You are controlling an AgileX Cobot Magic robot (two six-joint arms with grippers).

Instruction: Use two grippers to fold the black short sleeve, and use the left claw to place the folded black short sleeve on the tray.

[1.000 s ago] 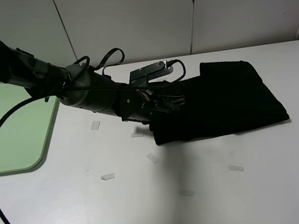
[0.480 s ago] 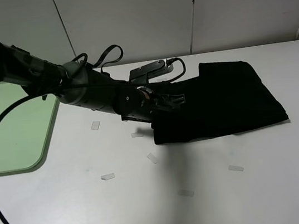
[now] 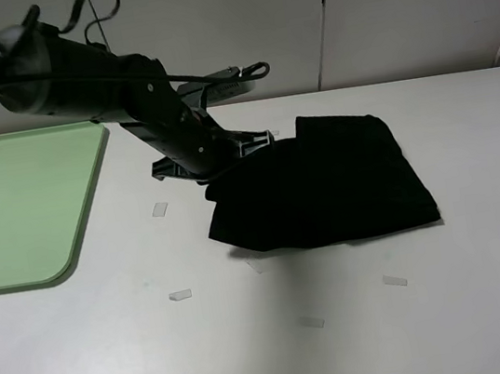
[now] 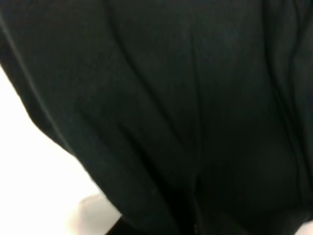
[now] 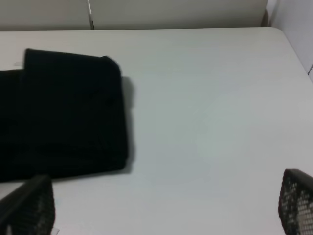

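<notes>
Black short sleeve (image 3: 326, 190) dragged toward tray (image 3: 19, 217), left tool (image 3: 225, 160) gripping edge.

We see bright, even light from above on the white table (image 3: 116, 357), without glare. The shirt (image 3: 325, 185) reads as flat black, its folds barely showing, with a thin soft shadow just beside its near edge. The left wrist view is dim and blurred. In the right wrist view the fingers (image 5: 29, 208) of the right hand (image 5: 162, 208) are out of focus.

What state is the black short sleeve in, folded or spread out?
Folded: the black short sleeve forms a compact layered rectangle on the table, no sleeves sticking out; it is not on the tray.
</notes>
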